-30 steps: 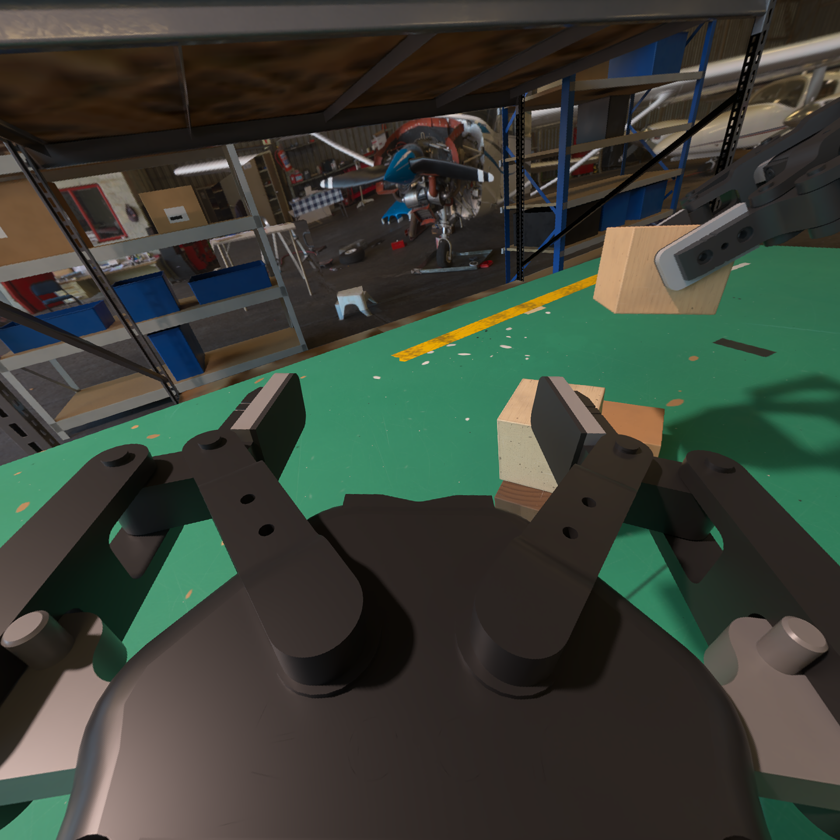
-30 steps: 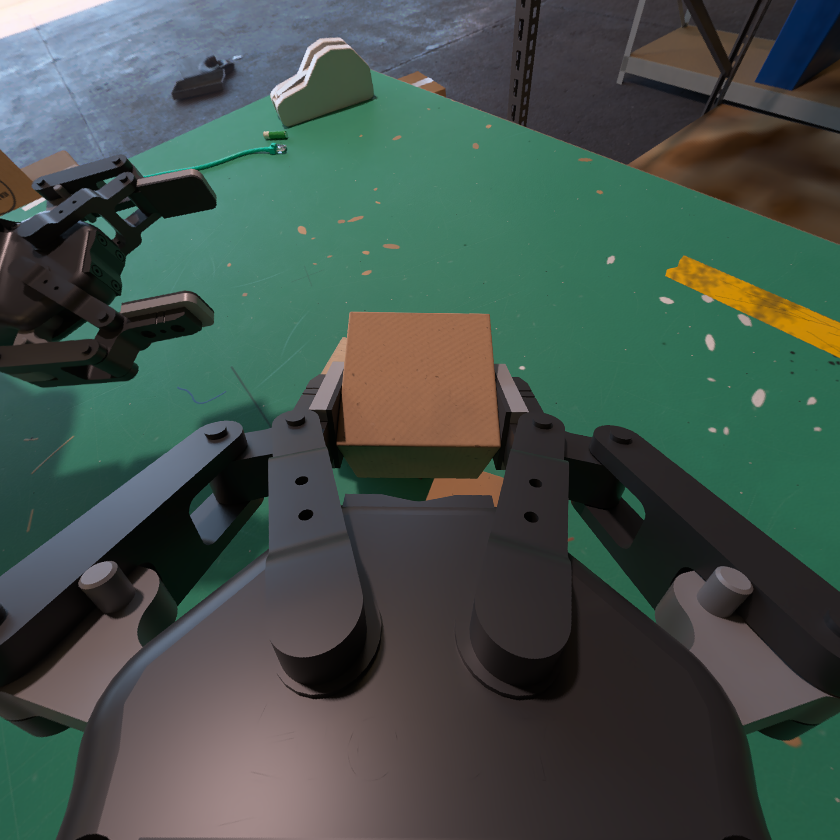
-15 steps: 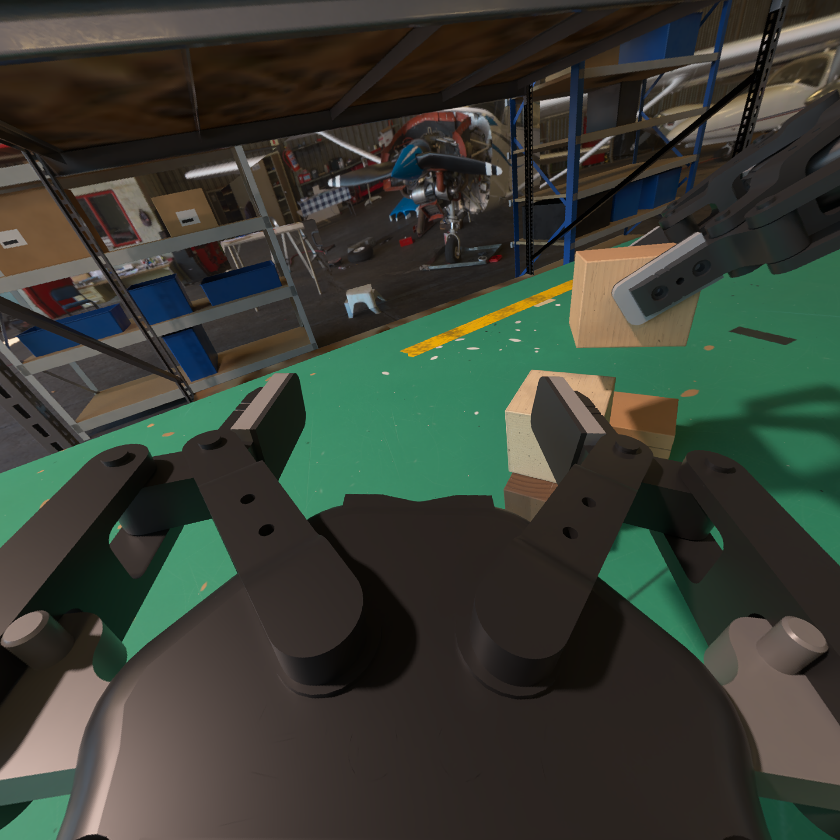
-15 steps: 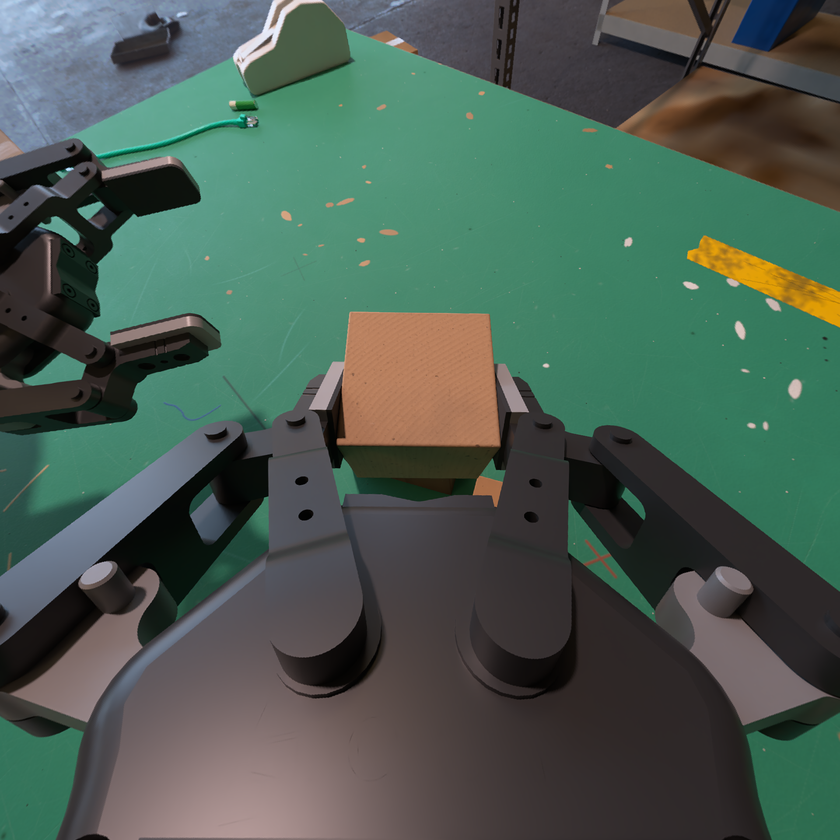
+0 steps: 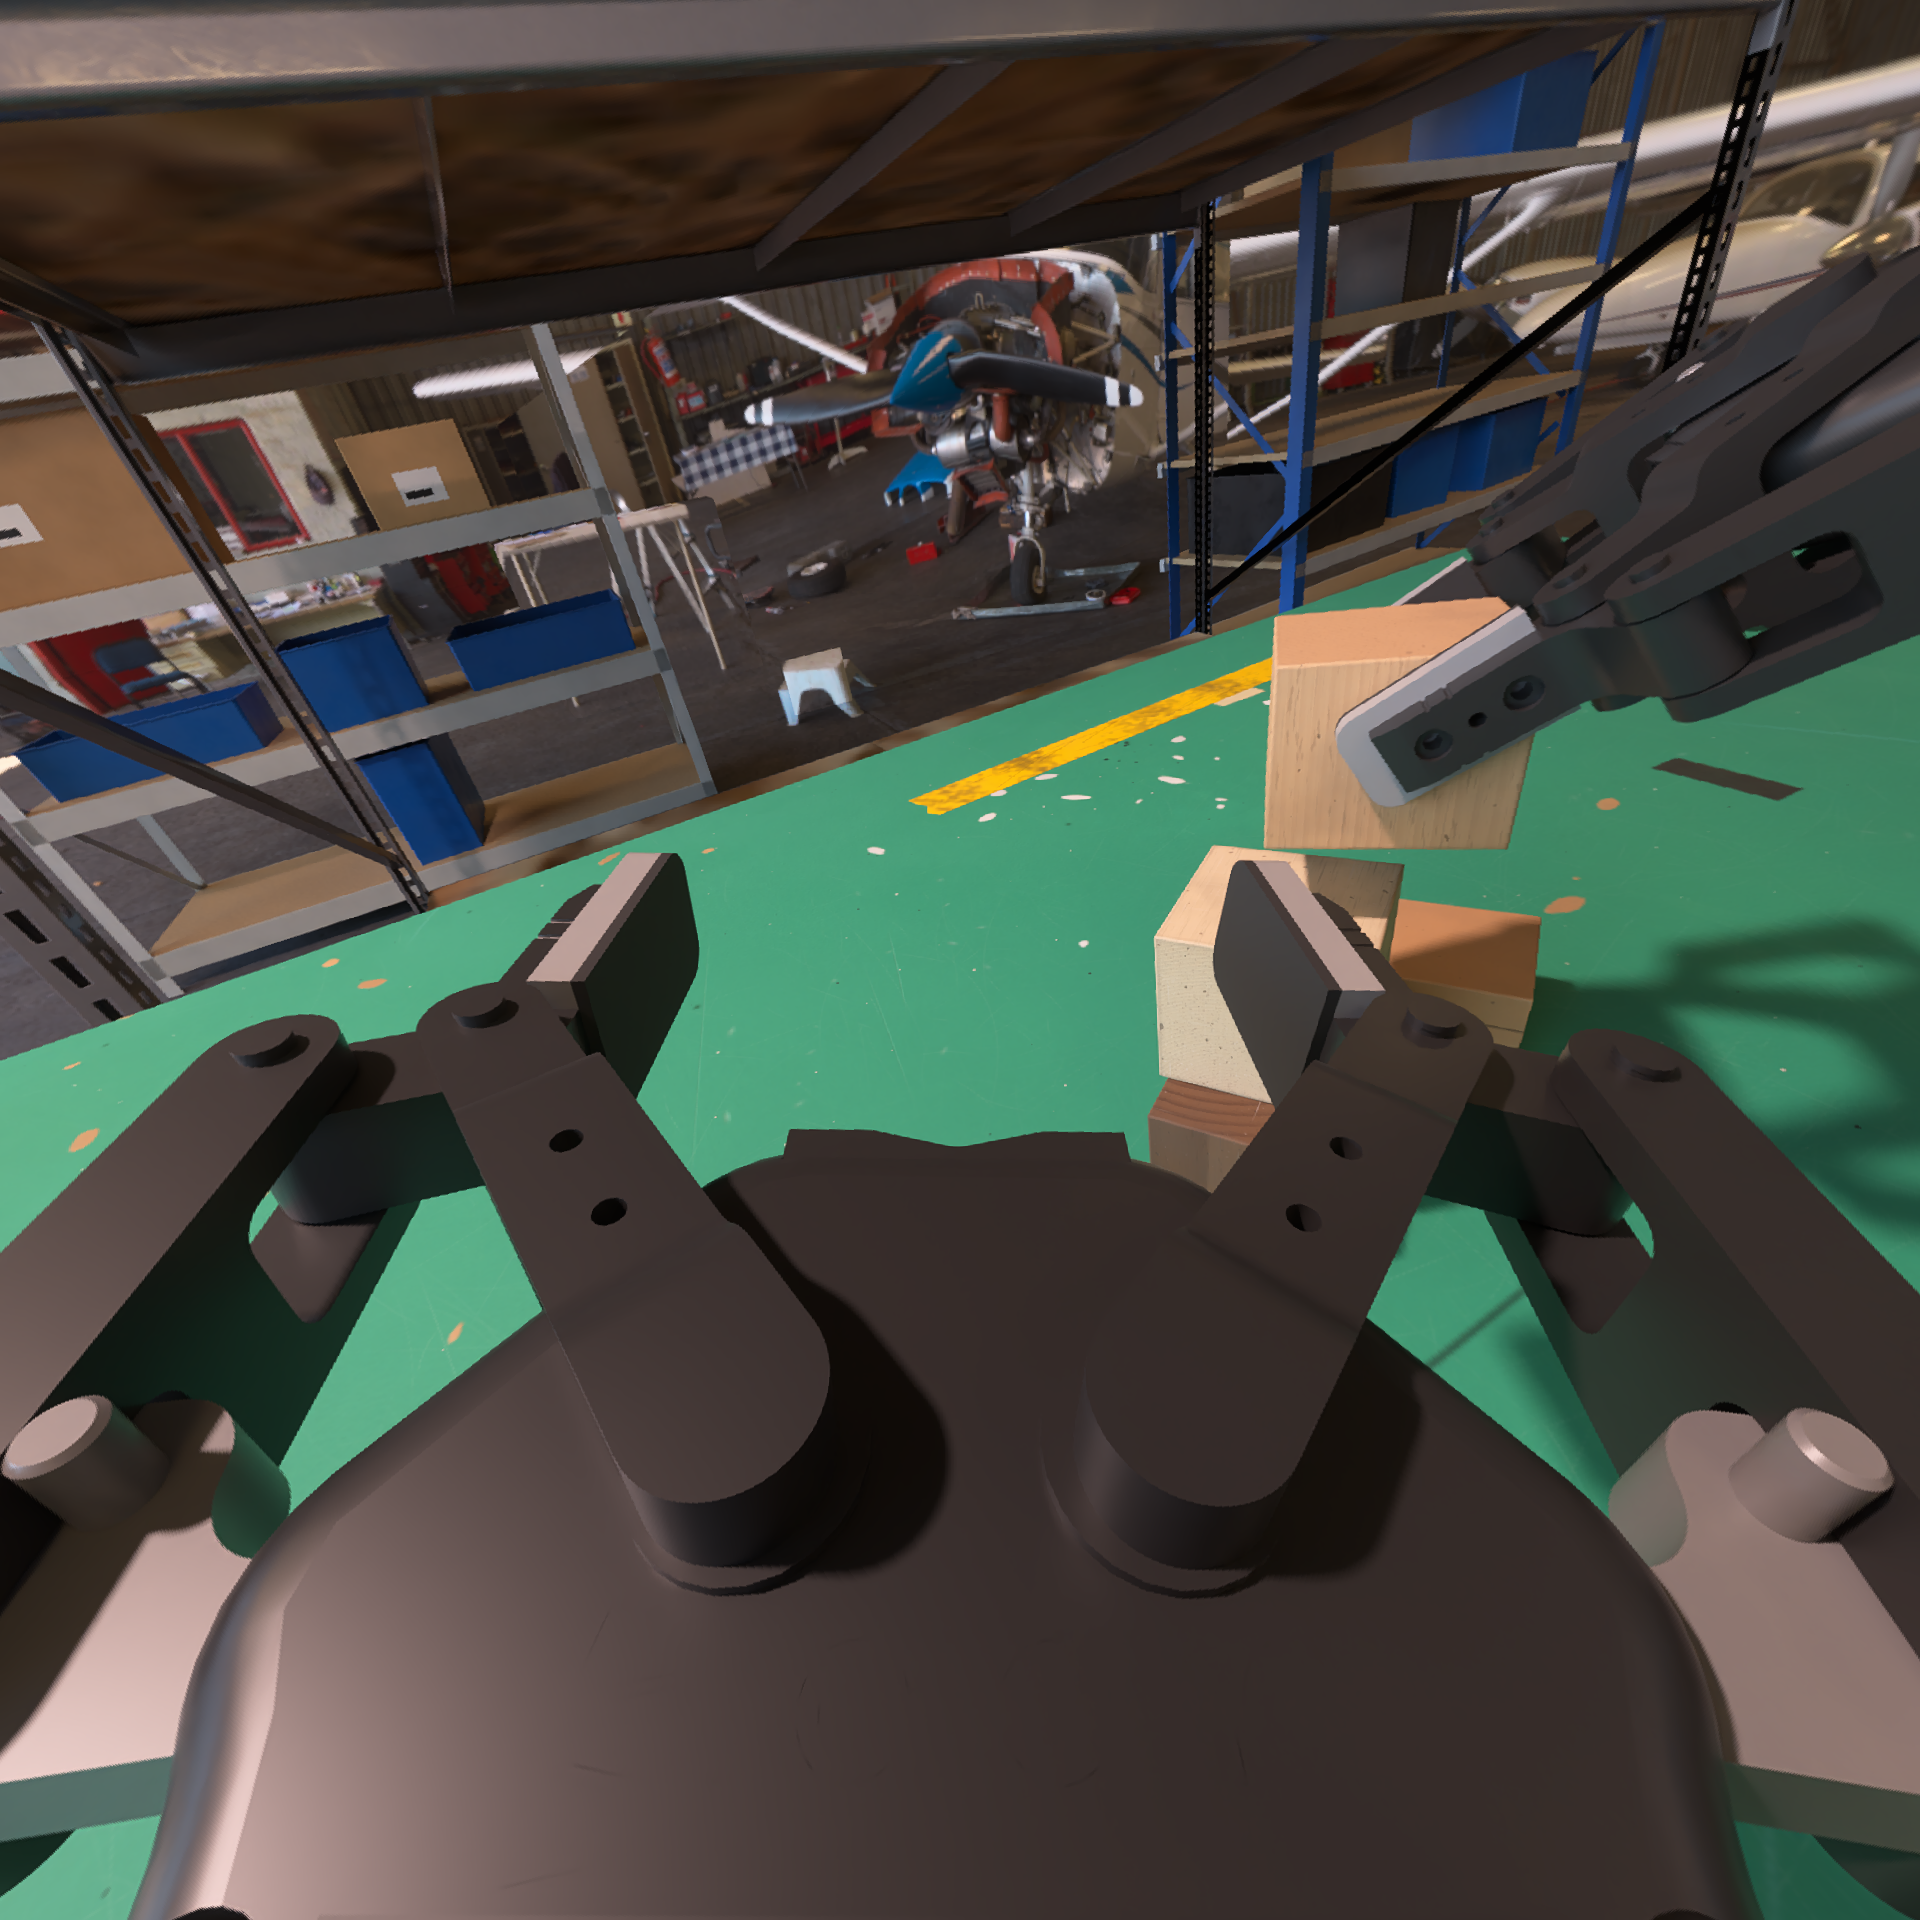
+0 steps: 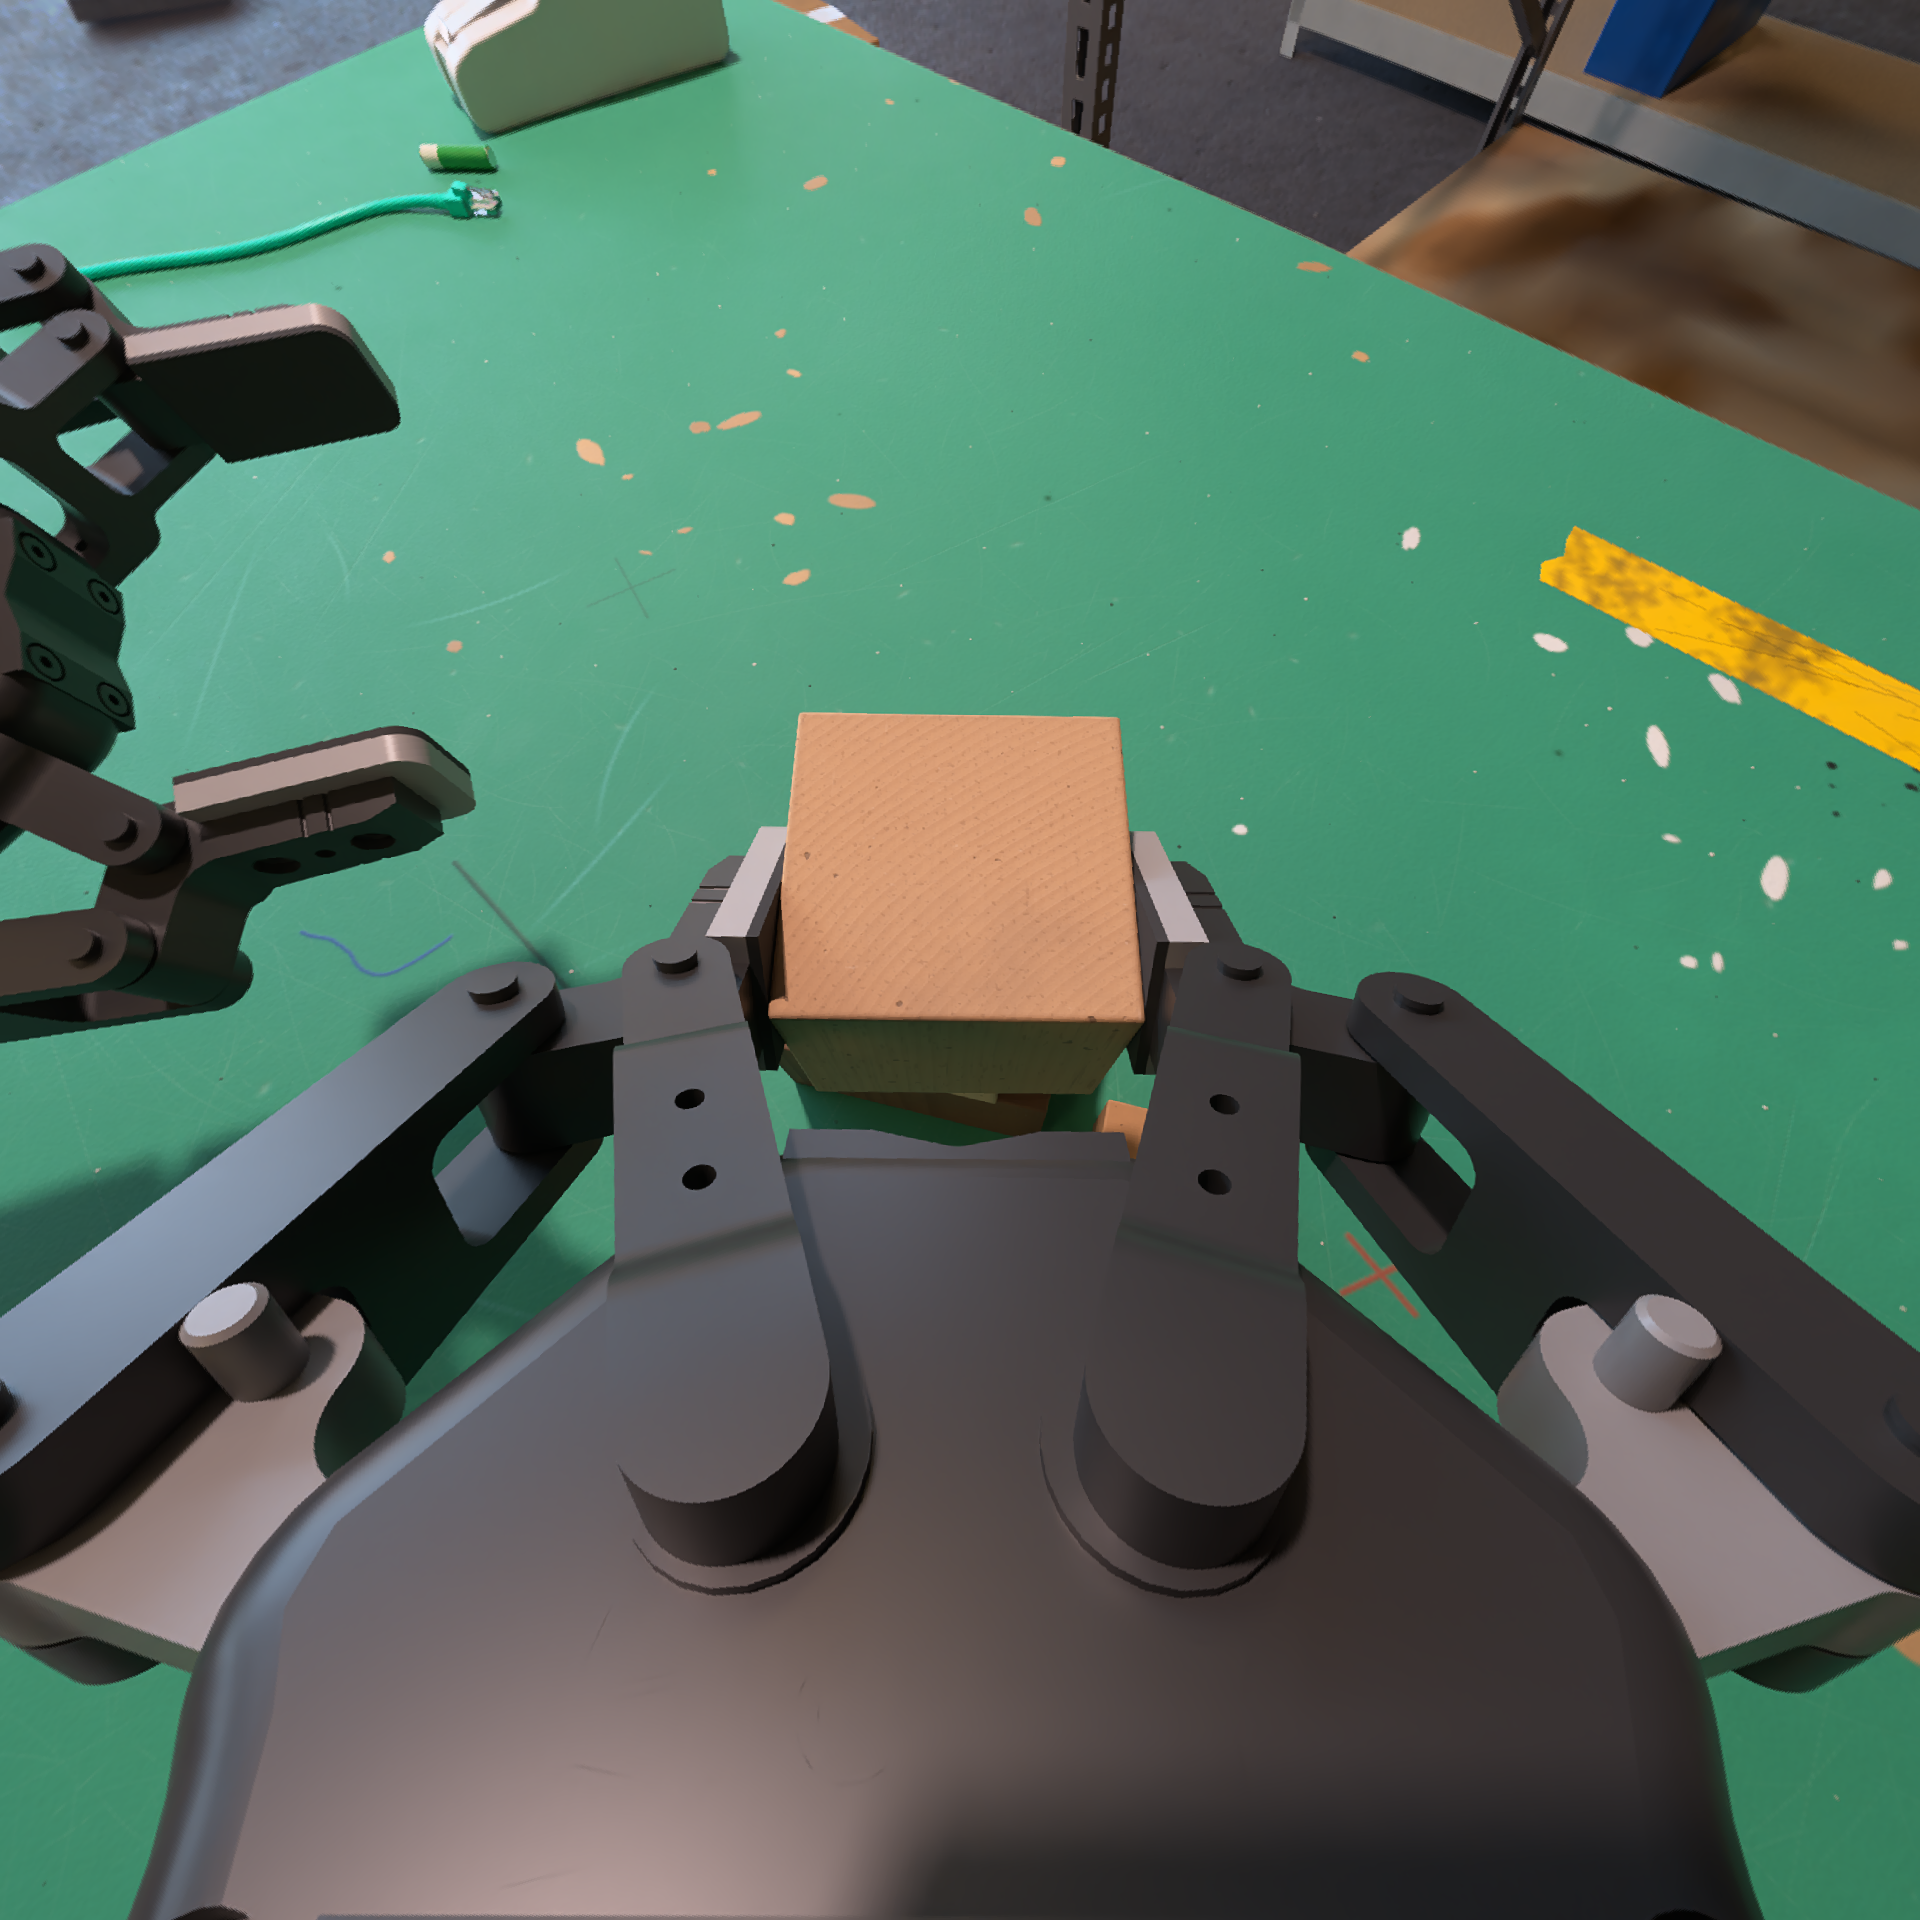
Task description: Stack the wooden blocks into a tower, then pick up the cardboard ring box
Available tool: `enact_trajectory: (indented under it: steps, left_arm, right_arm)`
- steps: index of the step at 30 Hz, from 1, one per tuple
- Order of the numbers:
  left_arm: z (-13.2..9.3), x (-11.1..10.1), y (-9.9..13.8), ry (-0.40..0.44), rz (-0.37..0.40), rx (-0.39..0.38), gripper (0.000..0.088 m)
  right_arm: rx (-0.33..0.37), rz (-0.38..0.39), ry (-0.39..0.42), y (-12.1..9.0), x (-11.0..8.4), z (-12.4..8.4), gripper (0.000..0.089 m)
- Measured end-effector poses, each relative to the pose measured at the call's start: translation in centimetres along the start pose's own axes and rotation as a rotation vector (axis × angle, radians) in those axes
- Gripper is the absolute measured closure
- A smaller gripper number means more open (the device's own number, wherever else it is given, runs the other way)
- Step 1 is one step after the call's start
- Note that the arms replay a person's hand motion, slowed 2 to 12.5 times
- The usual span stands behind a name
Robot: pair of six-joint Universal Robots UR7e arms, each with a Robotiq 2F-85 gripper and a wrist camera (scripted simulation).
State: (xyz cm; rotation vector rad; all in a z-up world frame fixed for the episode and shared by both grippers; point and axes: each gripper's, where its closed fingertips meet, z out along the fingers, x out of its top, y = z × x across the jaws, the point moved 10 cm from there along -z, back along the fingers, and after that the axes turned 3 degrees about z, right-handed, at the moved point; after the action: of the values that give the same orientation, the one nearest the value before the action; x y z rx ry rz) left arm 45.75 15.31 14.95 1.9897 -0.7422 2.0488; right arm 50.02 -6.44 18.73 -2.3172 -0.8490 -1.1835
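the right tool [image 6: 956, 894] clamps a wooden block [image 6: 951, 873] and holds it in the air just above the pale block [image 5: 1210, 982] stacked on a darker block [image 5: 1195, 1138] on the green desk [image 5: 883, 966]. the left tool [image 5: 961, 935] is spread wide, holding nothing, beside the stack.

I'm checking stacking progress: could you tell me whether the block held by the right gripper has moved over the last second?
Yes. In the left wrist view the held block has shifted left and down, toward the pale block.

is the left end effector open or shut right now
Open: the left end effector has its two dark fingers spread wide with only green tabletop between them, gripping nothing.
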Motion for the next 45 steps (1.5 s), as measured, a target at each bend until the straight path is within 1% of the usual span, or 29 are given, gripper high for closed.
enact_trajectory:
  steps: [11, 28, 34, 45]
  left_arm:
    - [-0.1, 0.1, -0.2, 0.012, -0.017, 0.001, 0.0028]
    - [-0.4, 0.1, -0.5, 0.028, -0.043, -0.006, 0.0028]
    - [-0.5, 0.1, -0.5, 0.035, -0.048, -0.009, 0.0028]
    - [-0.5, 0.2, -0.5, 0.038, -0.047, -0.012, 0.0028]
  right_arm:
    - [-0.027, -0.009, -0.039, -0.8, 0.1, 0.7, 0.0394]
    - [-0.091, -0.045, -0.058, -1.2, 0.2, 1.0, 0.0394]
    - [-0.097, -0.042, -0.061, -1.1, 0.2, 1.0, 0.0394]
    - [-0.085, -0.029, -0.062, -1.1, 0.1, 1.1, 0.0394]
